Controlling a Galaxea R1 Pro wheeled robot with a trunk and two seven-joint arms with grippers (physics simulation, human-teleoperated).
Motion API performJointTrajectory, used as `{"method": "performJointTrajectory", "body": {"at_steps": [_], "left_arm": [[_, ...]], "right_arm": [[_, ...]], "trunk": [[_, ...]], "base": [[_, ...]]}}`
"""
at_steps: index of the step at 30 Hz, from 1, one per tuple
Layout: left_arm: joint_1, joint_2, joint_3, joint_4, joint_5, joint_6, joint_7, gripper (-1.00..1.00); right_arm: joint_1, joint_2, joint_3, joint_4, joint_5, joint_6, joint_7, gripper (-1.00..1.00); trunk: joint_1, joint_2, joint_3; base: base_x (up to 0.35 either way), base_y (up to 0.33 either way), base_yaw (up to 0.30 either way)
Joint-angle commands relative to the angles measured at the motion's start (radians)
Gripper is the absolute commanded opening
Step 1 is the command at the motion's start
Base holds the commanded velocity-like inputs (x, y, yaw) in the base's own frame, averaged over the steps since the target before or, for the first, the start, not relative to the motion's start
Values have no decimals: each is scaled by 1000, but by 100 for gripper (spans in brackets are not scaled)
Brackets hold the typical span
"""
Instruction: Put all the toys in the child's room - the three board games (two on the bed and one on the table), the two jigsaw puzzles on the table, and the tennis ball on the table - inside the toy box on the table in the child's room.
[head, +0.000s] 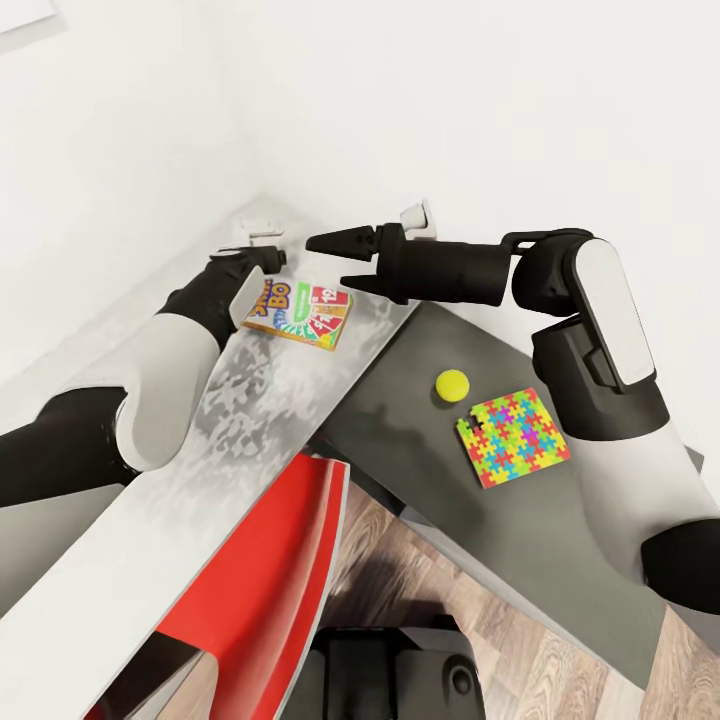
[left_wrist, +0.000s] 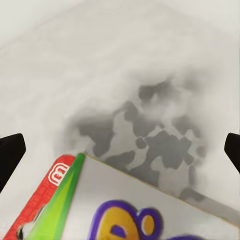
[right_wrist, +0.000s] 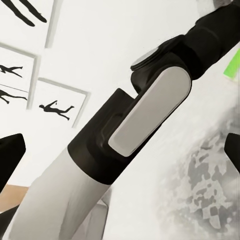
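A yellow-orange-green "SKIP BO" board game (head: 298, 310) lies flat on the pale grey table (head: 230, 440). My left gripper (head: 262, 258) hovers at its far edge, open, and the box's corner (left_wrist: 125, 210) lies just below the spread fingers (left_wrist: 10, 155). Just right of the box my right gripper (head: 340, 262) is open and holds nothing. The tennis ball (head: 452, 384) and one jigsaw puzzle (head: 512, 437) rest on the table's dark lower wing (head: 560, 540), under my right arm. The toy box and the bed are out of view.
A red chair (head: 270, 570) stands against the table's near edge. Small white fittings (head: 415, 215) sit on my two grippers. Across the right wrist view runs my left arm (right_wrist: 145, 120), with black silhouette pictures (right_wrist: 55, 107) behind it.
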Motion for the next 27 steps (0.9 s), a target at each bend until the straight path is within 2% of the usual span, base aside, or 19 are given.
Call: {"method": "performJointTrajectory", "body": {"at_steps": [1,17,27], "left_arm": [[-1,-1,9,6,-8,5,0,100],[-1,-3,13,19,-6,3,0,100],[-1,-3,13,20,-6,-10,0,100]], "right_arm": [[-1,0,1,-1,-10,-1,-10,100],[0,0,1,-1,-9,-1,-9,100],[0,5,1,-1,-8,-1,-8,100]], "trunk": [[1,-2,-3],[1,-2,-27],[1,-2,-30]], "base": [[0,0,0],[0,0,0],[0,0,0]]}}
